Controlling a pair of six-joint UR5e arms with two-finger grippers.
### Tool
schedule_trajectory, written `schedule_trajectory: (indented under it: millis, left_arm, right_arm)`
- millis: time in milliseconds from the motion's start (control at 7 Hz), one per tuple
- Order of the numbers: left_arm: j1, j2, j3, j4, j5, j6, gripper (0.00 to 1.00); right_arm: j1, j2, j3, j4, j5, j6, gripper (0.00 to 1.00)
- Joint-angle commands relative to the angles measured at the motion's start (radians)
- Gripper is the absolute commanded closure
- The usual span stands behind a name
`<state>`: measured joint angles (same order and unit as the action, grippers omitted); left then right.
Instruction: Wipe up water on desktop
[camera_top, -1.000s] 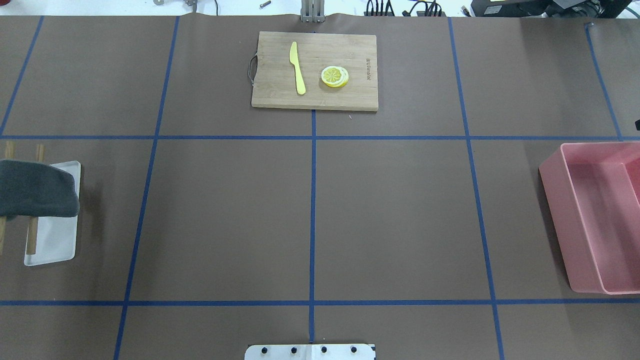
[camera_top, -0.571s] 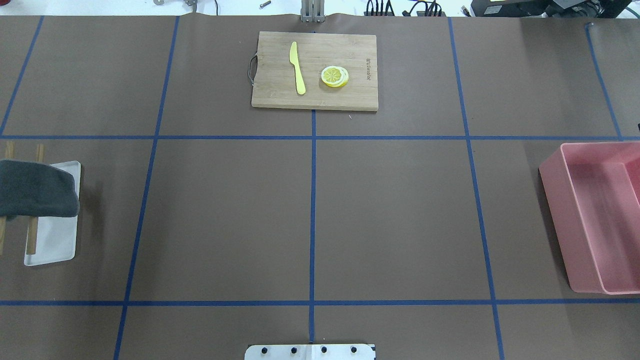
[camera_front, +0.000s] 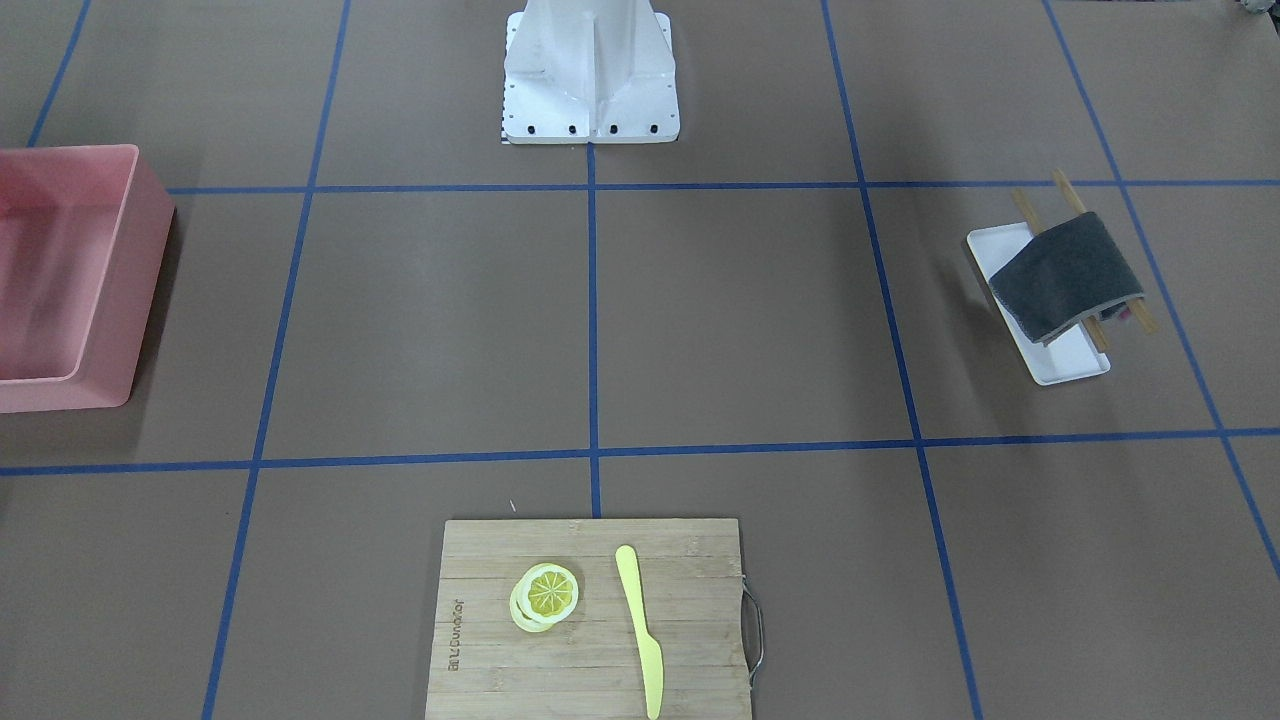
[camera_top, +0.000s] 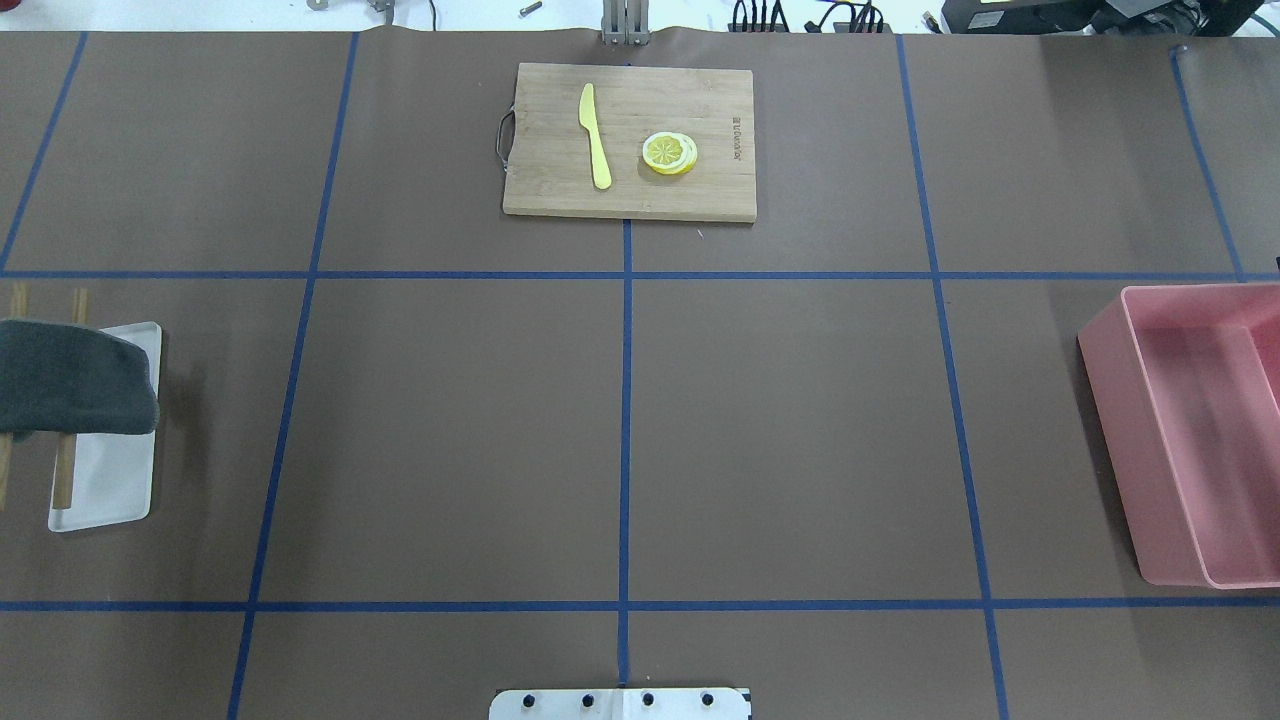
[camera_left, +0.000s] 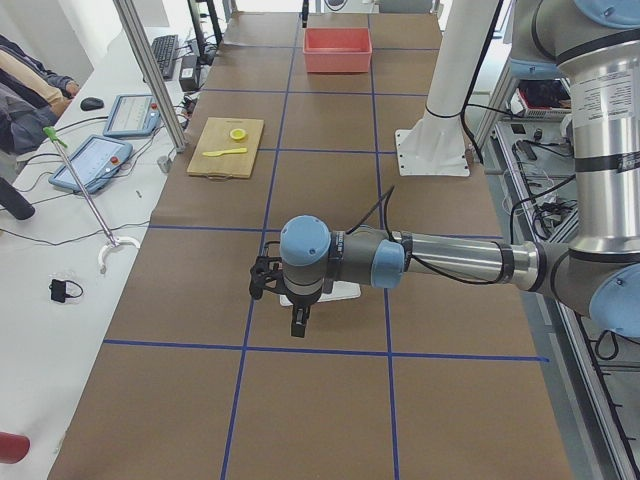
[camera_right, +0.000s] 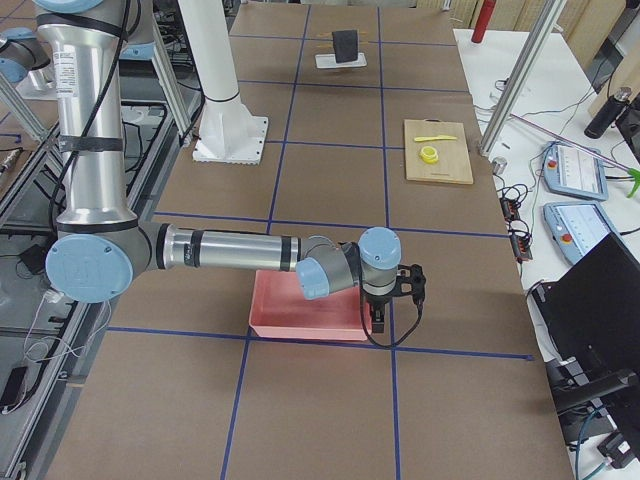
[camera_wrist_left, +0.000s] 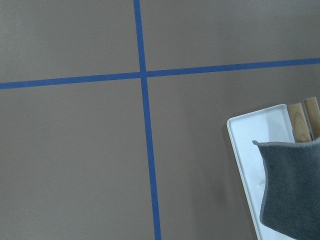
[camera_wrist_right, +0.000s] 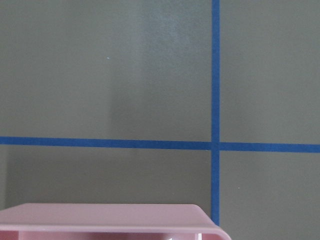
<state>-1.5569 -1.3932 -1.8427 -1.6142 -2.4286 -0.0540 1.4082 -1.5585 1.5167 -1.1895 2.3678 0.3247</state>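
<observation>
The brown desk (camera_top: 800, 430) stretches out, gray cloth (camera_top: 75, 375) at its 9 o'clock, pink bin (camera_top: 1125, 420) at 3, and I cannot tell whether the left tool (camera_left: 298, 322) or right tool (camera_right: 378, 320) is apart.

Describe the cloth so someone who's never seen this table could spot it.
On the brown taped desktop, go to the robot's left end, where a white tray lies. Draped over two wooden sticks above it is the dark grey cloth, the only soft, dark thing there.
</observation>
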Motion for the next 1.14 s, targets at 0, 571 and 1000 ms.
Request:
schedule_trajectory:
  millis: [0, 571, 1000]
  left_arm:
    - [0.056, -0.003, -0.064, -0.021, -0.023, -0.259, 0.02]
    - [0.27, -0.003, -0.087, -0.168, -0.009, -0.609, 0.03]
    - [0.349, -0.073, -0.012, -0.17, -0.009, -0.691, 0.1]
  right_arm:
    - [-0.033, 0.034, 0.022, 0.002, 0.028, 0.008, 0.0]
    - [-0.133, 0.093, 0.048, 0.004, -0.034, 0.008, 0.0]
    - [-0.193, 0.129, 0.036, -0.011, -0.03, 0.01, 0.0]
